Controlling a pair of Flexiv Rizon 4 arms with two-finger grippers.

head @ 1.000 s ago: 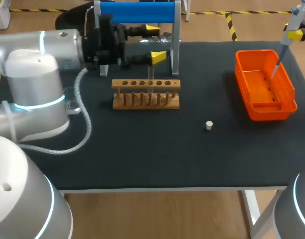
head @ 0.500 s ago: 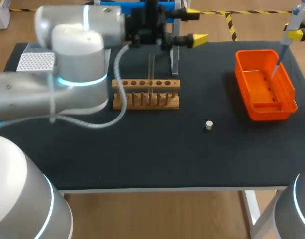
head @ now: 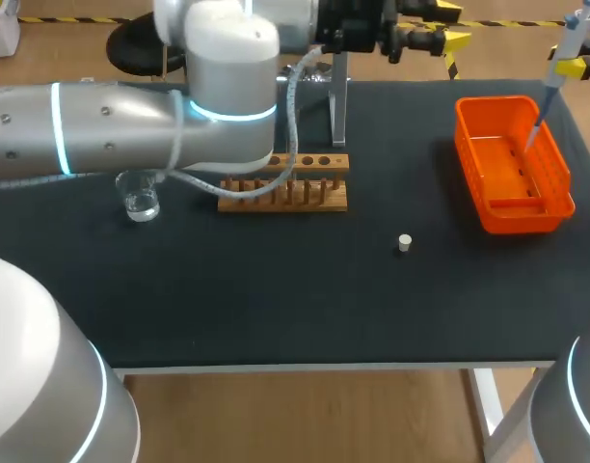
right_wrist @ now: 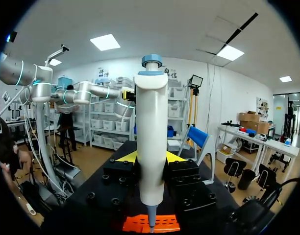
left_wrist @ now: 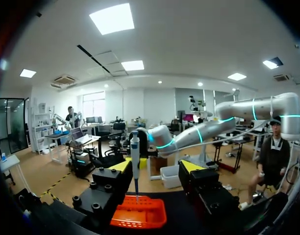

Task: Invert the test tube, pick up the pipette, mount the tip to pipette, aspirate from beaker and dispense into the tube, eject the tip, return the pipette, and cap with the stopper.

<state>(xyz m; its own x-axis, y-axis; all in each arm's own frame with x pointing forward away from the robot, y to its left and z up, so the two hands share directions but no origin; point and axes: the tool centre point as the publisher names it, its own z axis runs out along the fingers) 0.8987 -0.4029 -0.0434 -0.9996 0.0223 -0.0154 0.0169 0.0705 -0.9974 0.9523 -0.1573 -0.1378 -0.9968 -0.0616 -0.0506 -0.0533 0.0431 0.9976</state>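
My right gripper (head: 573, 68) hangs at the far right, shut on the white pipette (head: 568, 37). The pipette's tip points down into the orange bin (head: 561, 164). In the right wrist view the pipette (right_wrist: 151, 147) stands upright between the yellow tips of the right gripper (right_wrist: 150, 157). My left gripper (head: 447, 27) is high over the table's back edge, open, with nothing between its fingers. From the left wrist view the left gripper (left_wrist: 157, 166) faces the pipette (left_wrist: 135, 161) and the bin (left_wrist: 140, 218). A white stopper (head: 404, 242) lies on the mat. The beaker (head: 141, 199) stands at the left.
A wooden tube rack (head: 282, 183) stands mid-table, partly behind my left arm's cable. A metal stand (head: 339, 96) rises behind it. My left arm crosses the back of the table from the left. The test tube cannot be made out.
My left arm swung right along the back of the table, uncovering the beaker, and its fingers came closer together. The right arm and the pipette kept still.
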